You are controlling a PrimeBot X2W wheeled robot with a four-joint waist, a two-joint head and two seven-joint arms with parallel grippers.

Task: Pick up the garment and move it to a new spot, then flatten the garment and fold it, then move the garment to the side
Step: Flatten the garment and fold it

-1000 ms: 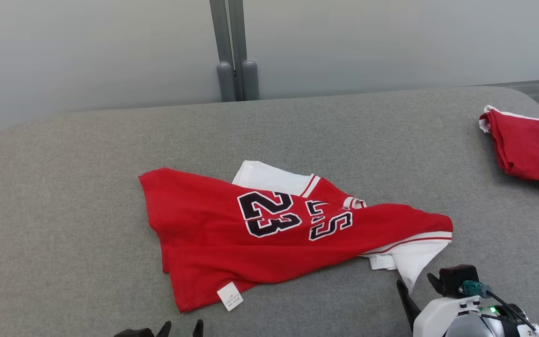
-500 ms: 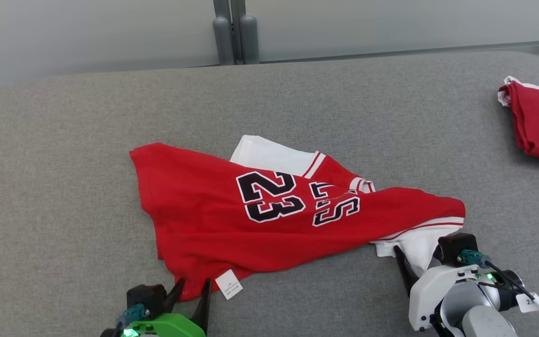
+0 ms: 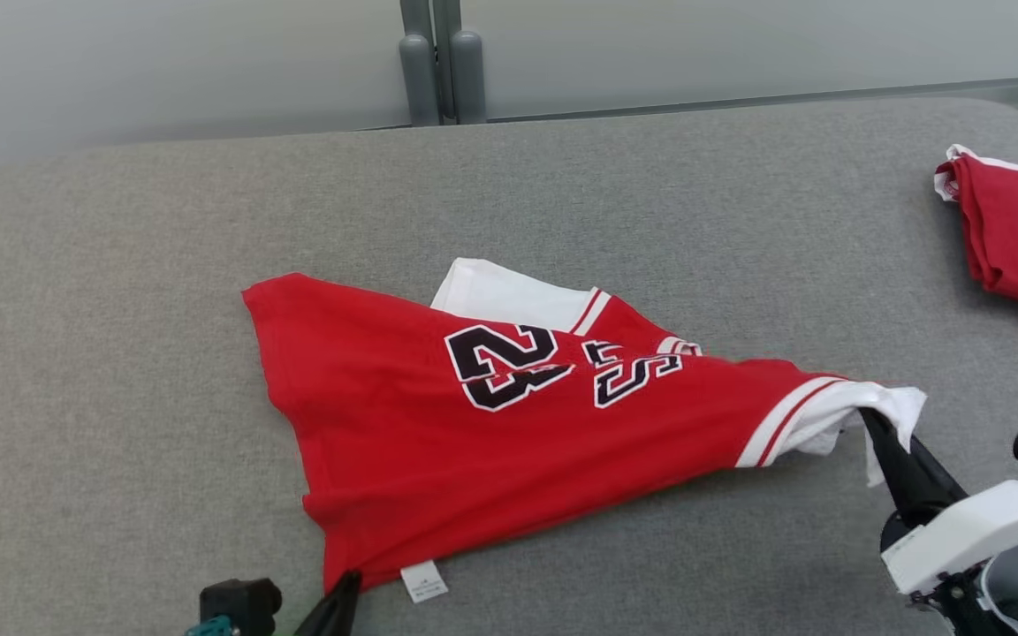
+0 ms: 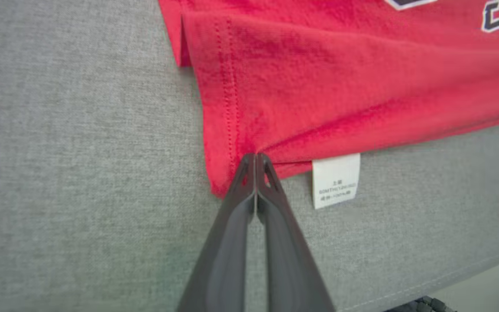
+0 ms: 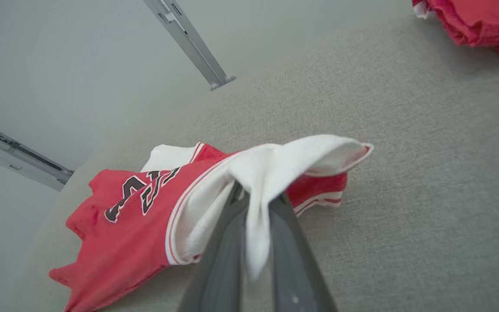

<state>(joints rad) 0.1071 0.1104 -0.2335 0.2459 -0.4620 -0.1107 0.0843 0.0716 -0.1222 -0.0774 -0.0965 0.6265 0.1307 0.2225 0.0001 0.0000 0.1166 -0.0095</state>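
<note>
2 red garments: 23 jersey (image 3: 491, 442) centre, second garment (image 3: 1017, 234) far right. left gripper (image 4: 256, 158) clamps jersey hem, right gripper (image 5: 258, 193) clamps its white sleeve.

The left end effector (image 4: 256, 158) is pinching the lower hem corner of the red garment (image 4: 340, 86), its jaws pressing tightly together, while a white label (image 4: 335, 180) is lying just beside them on the grey counter (image 4: 80, 173).
</note>
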